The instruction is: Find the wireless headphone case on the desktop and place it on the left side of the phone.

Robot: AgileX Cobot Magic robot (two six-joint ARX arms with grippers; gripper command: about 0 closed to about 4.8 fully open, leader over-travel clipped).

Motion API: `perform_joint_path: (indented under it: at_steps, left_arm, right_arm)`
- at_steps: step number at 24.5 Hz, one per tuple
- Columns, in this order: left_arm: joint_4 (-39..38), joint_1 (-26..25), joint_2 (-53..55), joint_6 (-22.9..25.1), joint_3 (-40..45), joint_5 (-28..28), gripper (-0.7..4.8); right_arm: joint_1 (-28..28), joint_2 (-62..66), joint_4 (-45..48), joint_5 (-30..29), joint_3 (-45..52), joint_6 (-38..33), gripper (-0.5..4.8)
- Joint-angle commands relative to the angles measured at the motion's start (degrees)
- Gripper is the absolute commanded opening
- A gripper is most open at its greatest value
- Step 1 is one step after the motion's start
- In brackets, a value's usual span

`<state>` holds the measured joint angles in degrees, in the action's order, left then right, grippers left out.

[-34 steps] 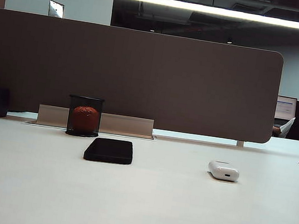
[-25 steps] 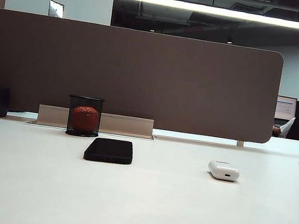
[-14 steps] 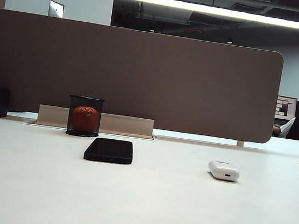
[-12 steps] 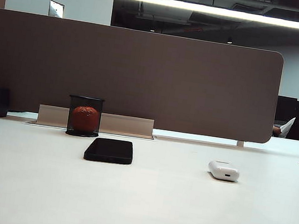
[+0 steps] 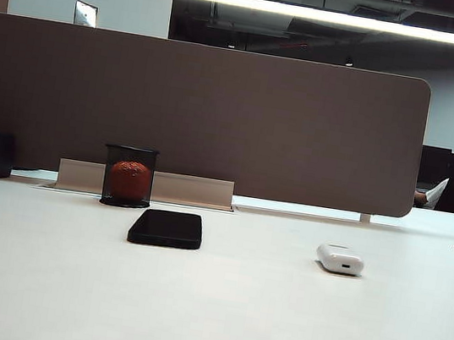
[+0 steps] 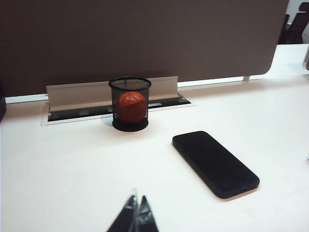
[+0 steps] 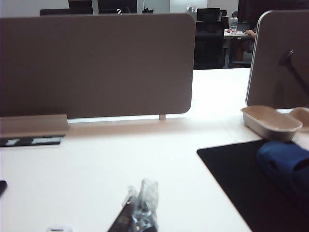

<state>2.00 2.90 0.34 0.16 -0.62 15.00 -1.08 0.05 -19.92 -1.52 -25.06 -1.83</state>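
On the white desktop (image 5: 214, 313), a black mesh cup (image 5: 128, 177) holding an orange ball (image 5: 129, 179) stands before the brown partition (image 5: 218, 117). Just right of it lies the glossy black phone (image 5: 166, 228). Well apart, further right, rests the small white wireless headphone case (image 5: 339, 259), dark port facing the camera. The left gripper (image 6: 136, 216) and right gripper (image 7: 140, 205), both clenched empty, hover above the desktop.

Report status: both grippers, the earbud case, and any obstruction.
Left gripper shut, short of phone. Right gripper shut, empty. Earbud case on desk, right of phone, untouched. Mesh cup behind phone; path looks clear.
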Motion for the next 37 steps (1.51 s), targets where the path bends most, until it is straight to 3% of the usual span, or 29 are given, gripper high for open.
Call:
perform_joint_path:
  at_steps: [1, 6, 10, 12, 20, 22, 24, 28, 37]
  left_arm:
    - [1.1, -0.1, 0.0, -0.2, -0.2, 0.5, -0.05]
    - [1.1, -0.1, 0.0, -0.2, -0.2, 0.5, -0.05]
    - [1.1, -0.1, 0.0, -0.2, -0.2, 0.2, -0.05]
    - [1.1, -0.1, 0.0, -0.2, -0.2, 0.2, -0.05]
    - [1.1, -0.1, 0.0, -0.2, -0.2, -1.7, -0.05]
    - [1.1, -0.1, 0.0, -0.2, -0.2, -4.7, -0.05]
    - [1.1, -0.1, 0.0, -0.2, -0.2, -6.2, -0.05]
    - [1.0, -0.1, 0.0, -0.2, -0.2, -8.8, -0.05]
    - [1.0, -0.1, 0.0, -0.2, -0.1, -9.9, -0.05]
  right_arm:
    - [0.0, 0.9, -4.6, -0.1, -6.5, -0.1, -0.06]
    - [0.0, 6.1, -13.9, -0.1, -20.3, -0.1, -0.06]
    - [0.0, 16.9, -23.6, -0.1, -38.4, -0.1, -0.06]
    - [0.0, 25.3, -29.8, -0.1, -52.1, 0.0, -0.06]
    - [0.0, 42.3, -43.5, -0.1, -82.0, -0.1, -0.07]
    - [0.0, 51.0, -54.0, -0.2, -96.9, -0.1, -0.06]
    - [0.0, 55.5, -59.9, -0.4, -104.6, -0.3, -0.06]
    - [0.0, 60.5, -59.6, -8.0, -112.1, -5.9, -0.07]
    - [1.5, 70.3, -59.8, -18.1, -111.6, -10.3, -0.07]
